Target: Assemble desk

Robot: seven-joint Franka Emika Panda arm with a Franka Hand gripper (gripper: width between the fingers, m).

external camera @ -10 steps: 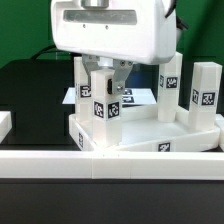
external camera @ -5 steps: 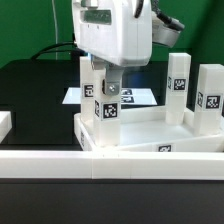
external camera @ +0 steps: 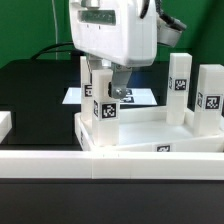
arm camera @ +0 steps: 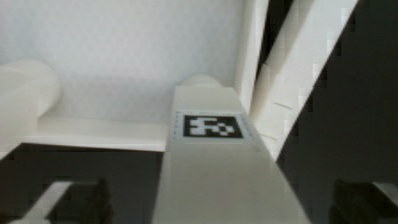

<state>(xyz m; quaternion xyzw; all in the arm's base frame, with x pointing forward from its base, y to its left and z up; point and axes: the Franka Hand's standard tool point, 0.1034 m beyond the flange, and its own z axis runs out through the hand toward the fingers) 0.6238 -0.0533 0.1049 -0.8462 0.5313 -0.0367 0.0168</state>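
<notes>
Nearest, the long white rail (external camera: pixel 110 165) runs across the black bench (external camera: pixel 30 90). Just behind it sits the desk tabletop (external camera: pixel 150 135) with legs standing upright in it. The jaws (external camera: pixel 108 92) straddle the front leg (external camera: pixel 104 100), spread wide, and seem clear of its sides, though it's hard to be sure. Beyond lies the marker board (external camera: pixel 140 96), then a green backdrop (external camera: pixel 25 25)

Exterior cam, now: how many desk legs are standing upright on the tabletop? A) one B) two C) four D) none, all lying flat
C: four tagged legs stand upright on the tabletop: two under the gripper, at and, and two toward the exterior view's right, at and.
</notes>
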